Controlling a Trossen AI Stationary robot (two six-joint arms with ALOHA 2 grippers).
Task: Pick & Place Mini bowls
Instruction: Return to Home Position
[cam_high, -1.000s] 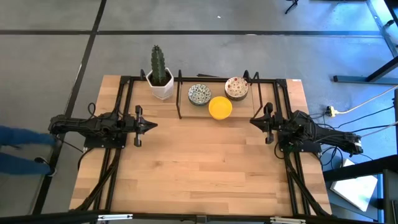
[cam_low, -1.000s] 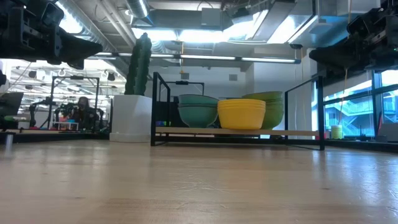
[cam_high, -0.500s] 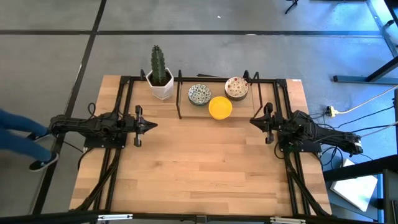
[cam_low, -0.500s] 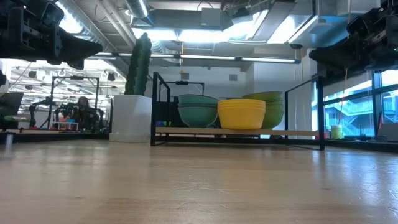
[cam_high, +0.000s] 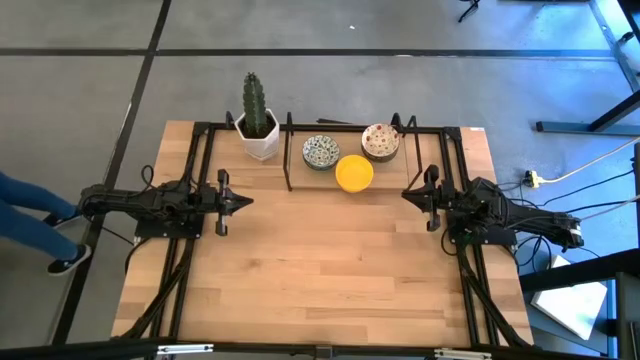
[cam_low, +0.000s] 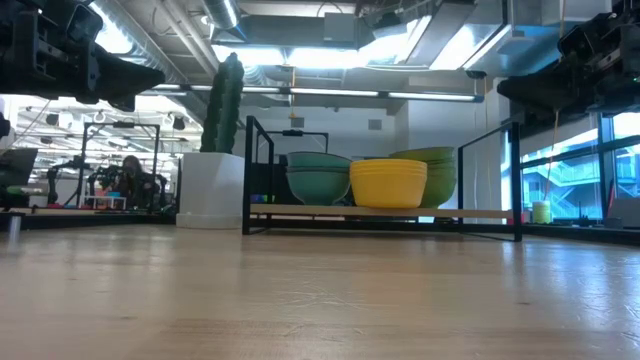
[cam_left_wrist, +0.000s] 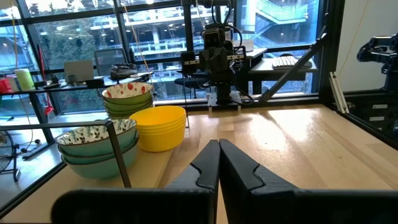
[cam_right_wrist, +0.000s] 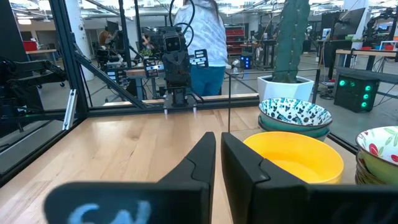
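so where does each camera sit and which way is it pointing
High view: above, straight down on the pale wooden table; both dark arms, left gripper and right gripper facing each other.
Low view: at tabletop level, facing the black wire shelf; arm parts in both top corners.
Left wrist view: on the left arm, facing the right arm; own shut fingers at bottom.
Right wrist view: on the right arm, facing the left arm; own shut fingers below.
Shared: all four show the stack of plain yellow bowls.

Yellow bowls (cam_high: 354, 173): plain. Printed bowls (cam_high: 321, 152): white w/ blue-green print, teal ext. Speckled bowls (cam_high: 380, 141): white w/ red specks. Pot (cam_high: 262, 141): white.
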